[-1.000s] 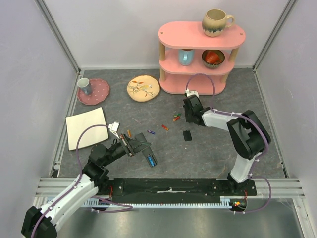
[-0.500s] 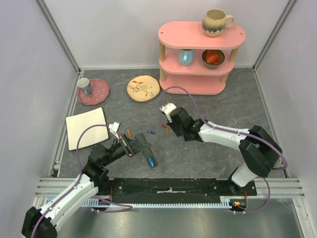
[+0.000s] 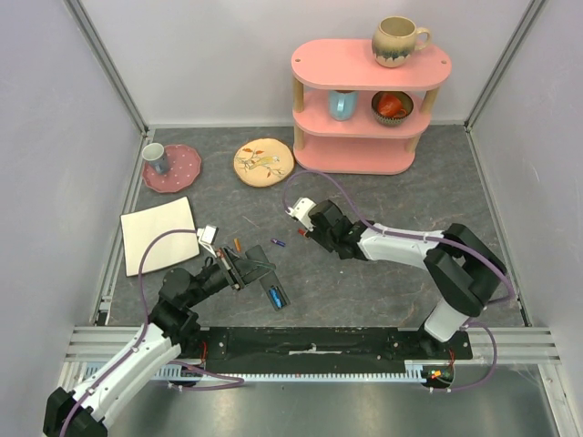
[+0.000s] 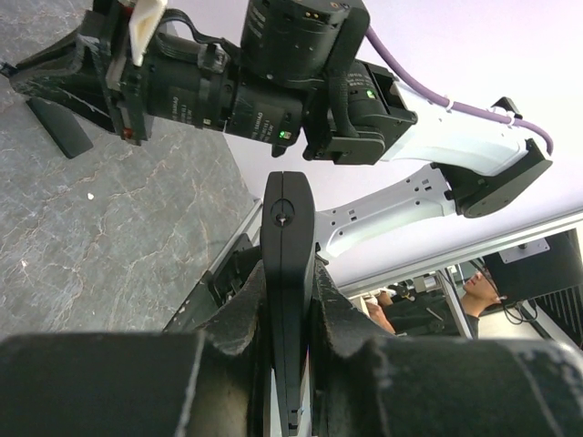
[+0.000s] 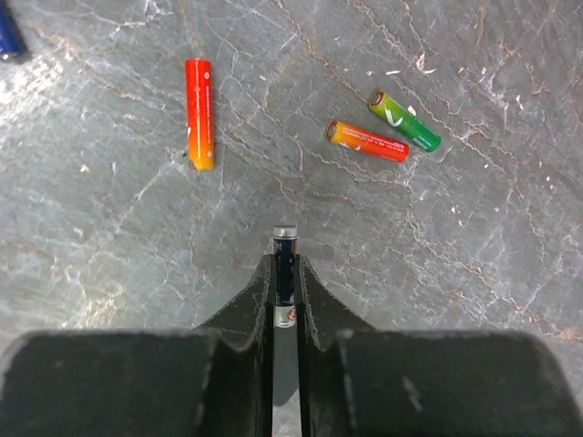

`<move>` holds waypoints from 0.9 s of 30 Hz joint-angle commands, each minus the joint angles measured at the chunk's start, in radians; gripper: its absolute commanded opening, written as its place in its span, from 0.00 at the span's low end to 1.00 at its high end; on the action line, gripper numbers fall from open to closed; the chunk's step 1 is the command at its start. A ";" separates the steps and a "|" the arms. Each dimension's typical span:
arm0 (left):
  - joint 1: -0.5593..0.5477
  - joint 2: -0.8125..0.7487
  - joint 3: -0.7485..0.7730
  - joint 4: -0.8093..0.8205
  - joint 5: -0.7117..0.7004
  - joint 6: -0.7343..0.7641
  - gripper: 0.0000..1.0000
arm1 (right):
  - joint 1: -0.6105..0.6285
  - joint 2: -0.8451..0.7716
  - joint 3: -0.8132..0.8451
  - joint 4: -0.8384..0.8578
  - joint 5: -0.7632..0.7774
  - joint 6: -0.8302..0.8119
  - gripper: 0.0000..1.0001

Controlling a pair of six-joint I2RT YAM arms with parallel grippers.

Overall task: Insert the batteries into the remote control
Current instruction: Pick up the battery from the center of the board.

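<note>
Over the grey desk (image 3: 383, 273): remote control (image 4: 288, 218) and one dark battery (image 5: 285, 244), both gripped.
Clamps the remote control compartment-up between the pressed-in fingers of the left end effector (image 4: 288, 296), at the desk's near left. Pinches the dark battery, silver tip forward, in the right end effector (image 5: 285, 259), near the desk's middle and low over the surface. Leaves loose batteries flat on the desk ahead: a red-orange one (image 5: 199, 114) to the left, an orange-red one (image 5: 367, 141) and a green one (image 5: 405, 120) close together to the right.

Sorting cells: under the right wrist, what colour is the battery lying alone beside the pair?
The battery is red fading to orange; right wrist view.
</note>
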 commanded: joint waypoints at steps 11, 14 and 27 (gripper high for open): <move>0.006 0.009 -0.023 -0.009 0.002 0.027 0.02 | -0.002 0.144 0.081 -0.031 0.105 0.288 0.00; 0.006 0.017 -0.024 -0.008 -0.001 0.027 0.02 | -0.002 0.147 0.084 -0.040 0.098 0.326 0.15; 0.006 0.045 -0.021 0.001 -0.001 0.030 0.02 | -0.002 0.093 0.036 -0.065 0.092 0.382 0.41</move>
